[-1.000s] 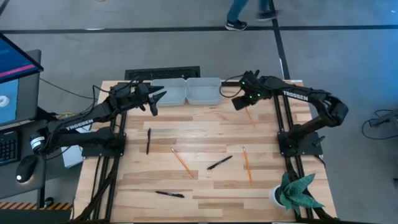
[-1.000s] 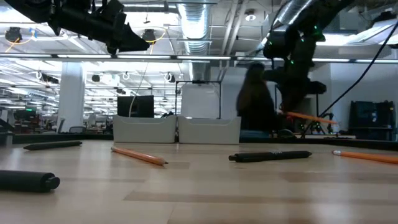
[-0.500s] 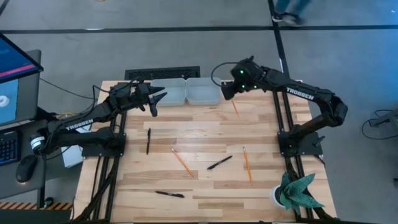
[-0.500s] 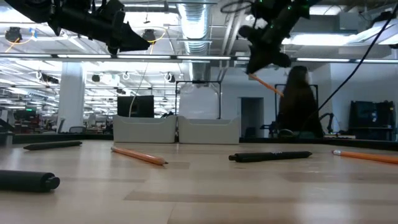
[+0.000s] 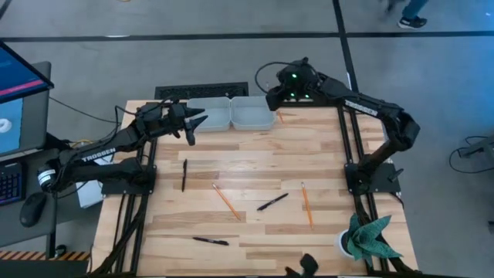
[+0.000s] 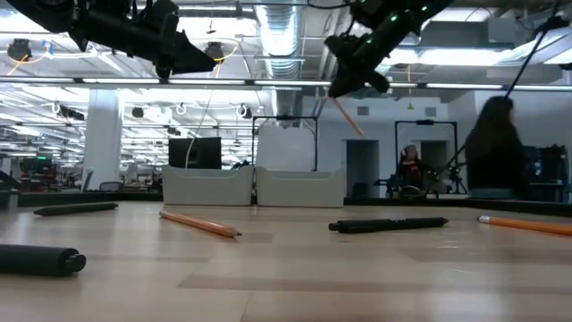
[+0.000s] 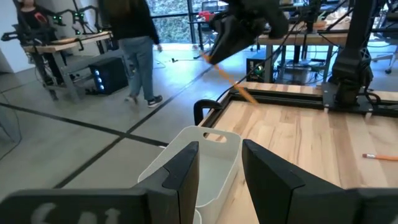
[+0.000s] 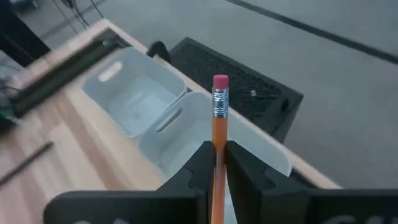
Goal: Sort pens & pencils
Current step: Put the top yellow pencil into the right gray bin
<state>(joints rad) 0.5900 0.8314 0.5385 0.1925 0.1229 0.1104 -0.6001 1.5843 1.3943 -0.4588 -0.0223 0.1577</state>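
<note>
I see the pale plank table (image 5: 247, 154) with two white plastic bins (image 5: 231, 113) at its far edge. My right hand (image 5: 275, 103) hangs beside the right bin, clenched on an orange pencil (image 8: 219, 134). My left hand (image 5: 194, 123), fingers parted and holding nothing, waits beside the left bin. Black pens (image 5: 273, 202) lie on the table.

right hand (image 6: 344, 88): aloft, gripping pencil (image 6: 348, 117) | bins (image 6: 255, 186): below
</note>
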